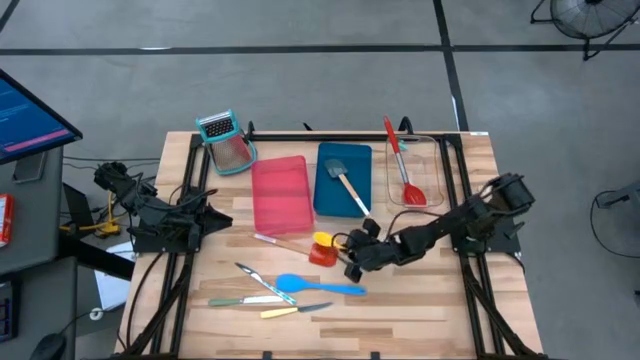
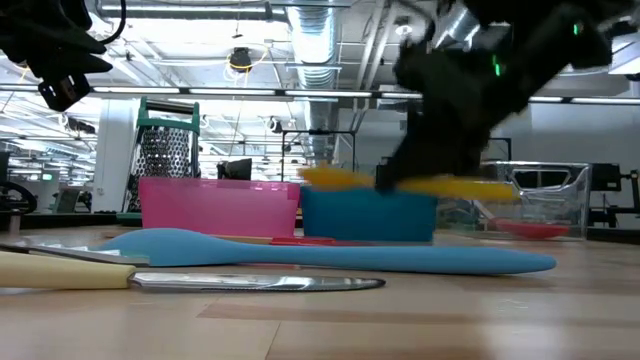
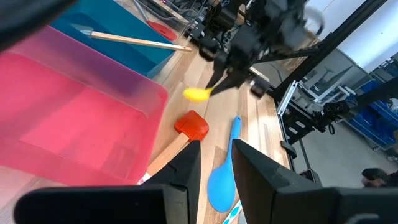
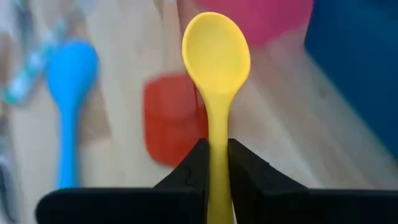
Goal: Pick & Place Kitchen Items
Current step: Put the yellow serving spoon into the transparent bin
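The right wrist view settles what the overhead view leaves unclear: the right gripper is clamped on the stem of the yellow spoon, its oval bowl pointing forward past the fingertips. From above, only a dab of yellow shows at the arm's tip, near the middle of the worktop, just off the near ends of the pink tray and blue tray. The low view shows the spoon lifted clear of the wood, lying roughly level (the overhead cannot show that).

The red spatula lies directly beneath it, and the blue spoon lies flat towards the near edge, with the pastel-handled knives beside it.

The left gripper waits by the worktop's left edge, its fingers parted with nothing between them.
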`<act>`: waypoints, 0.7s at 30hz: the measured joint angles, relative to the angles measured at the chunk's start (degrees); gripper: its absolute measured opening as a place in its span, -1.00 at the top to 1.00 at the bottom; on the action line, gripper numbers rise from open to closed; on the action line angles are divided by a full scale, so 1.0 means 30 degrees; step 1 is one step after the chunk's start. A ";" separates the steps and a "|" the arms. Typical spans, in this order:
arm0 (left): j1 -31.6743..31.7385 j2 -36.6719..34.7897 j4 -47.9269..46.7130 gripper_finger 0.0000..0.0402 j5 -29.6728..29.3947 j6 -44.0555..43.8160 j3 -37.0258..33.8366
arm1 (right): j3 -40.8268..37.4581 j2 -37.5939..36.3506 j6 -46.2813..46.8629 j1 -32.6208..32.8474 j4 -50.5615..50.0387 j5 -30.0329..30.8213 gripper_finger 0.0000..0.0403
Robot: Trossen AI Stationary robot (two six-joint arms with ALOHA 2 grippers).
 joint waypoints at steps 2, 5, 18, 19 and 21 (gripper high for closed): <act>-0.0001 0.0000 -0.0001 0.62 0.0000 0.0003 0.0000 | 0.0000 -0.1200 0.0108 -0.0006 -0.0290 0.0155 0.82; -0.0007 0.0000 -0.0007 0.62 0.0000 0.0007 0.0000 | 0.0029 -0.3347 0.0432 -0.0127 -0.0914 0.1119 0.82; -0.0004 0.0000 0.0026 0.62 -0.0007 0.0007 0.0000 | 0.0051 -1.1094 0.1959 -0.3478 -0.8762 0.5056 0.83; -0.0007 0.0000 0.0032 0.62 -0.0007 0.0007 0.0000 | 0.0051 -1.1406 0.2362 -0.3877 -0.9809 0.5092 0.83; 0.0000 0.0000 0.0036 0.62 -0.0007 0.0007 0.0000 | 0.0051 -1.1924 0.3262 -0.4628 -1.1853 0.5082 0.82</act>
